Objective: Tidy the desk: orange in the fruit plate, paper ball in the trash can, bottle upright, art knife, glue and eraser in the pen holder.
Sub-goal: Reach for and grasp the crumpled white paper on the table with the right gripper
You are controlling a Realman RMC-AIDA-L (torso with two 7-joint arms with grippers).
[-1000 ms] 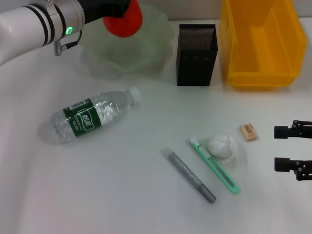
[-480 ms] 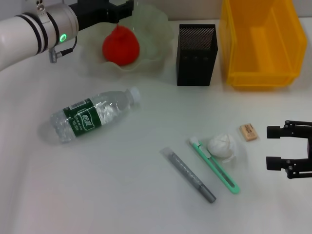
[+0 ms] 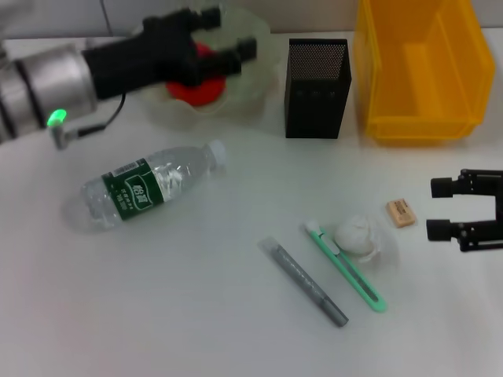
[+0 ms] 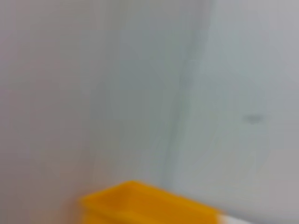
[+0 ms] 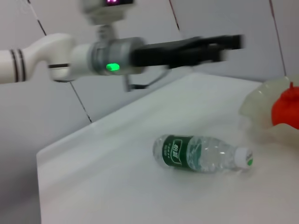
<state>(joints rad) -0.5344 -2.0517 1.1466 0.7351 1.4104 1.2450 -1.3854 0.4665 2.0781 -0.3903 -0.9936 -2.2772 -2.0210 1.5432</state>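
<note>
1. Near end of the worktop: the grey glue and green art knife lie flat, side by side. Both are off to the left of the right gripper, not touched.
2. The paper ball touches the knife. If the jaws go for the ball, they could bump the knife & push it away.
3. The right gripper hangs well above the worktop, jaws wide w/ nothing in them. The eraser sits below the jaw tips. It's small & flat, so it could slip out of a pinch.
4. The bottle lies on its side, below the left gripper. It's round, so it may roll when tipped up.
5. Far end: left gripper is over the fruit plate, jaws wide & holding nothing. The orange sits in the plate under it.
6. The pen holder is tall & thin; a knock could tip it. The trash can is next to it.
</note>
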